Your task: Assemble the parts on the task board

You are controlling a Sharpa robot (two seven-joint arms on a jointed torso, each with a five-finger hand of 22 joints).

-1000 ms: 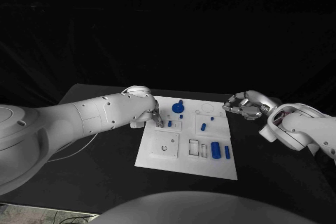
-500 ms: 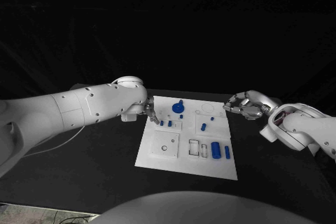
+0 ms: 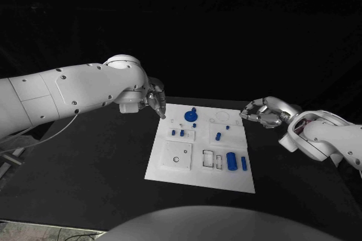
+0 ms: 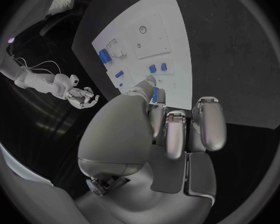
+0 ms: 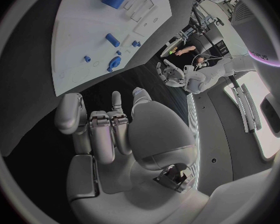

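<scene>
My left hand (image 3: 155,101) hung empty, fingers loosely curled, just off the task board (image 3: 177,170) corner; right hand (image 3: 261,113) part open and empty beside its opposite edge. Nearest my left fingertips: small blue pegs (image 3: 177,132). Probably light, rigid, slick; pinch the sides.

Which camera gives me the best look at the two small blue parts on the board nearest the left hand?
The head view: the two small blue parts sit unobstructed on the task board. The left wrist view shows them beyond the left hand; the right wrist view shows them tiny.
</scene>
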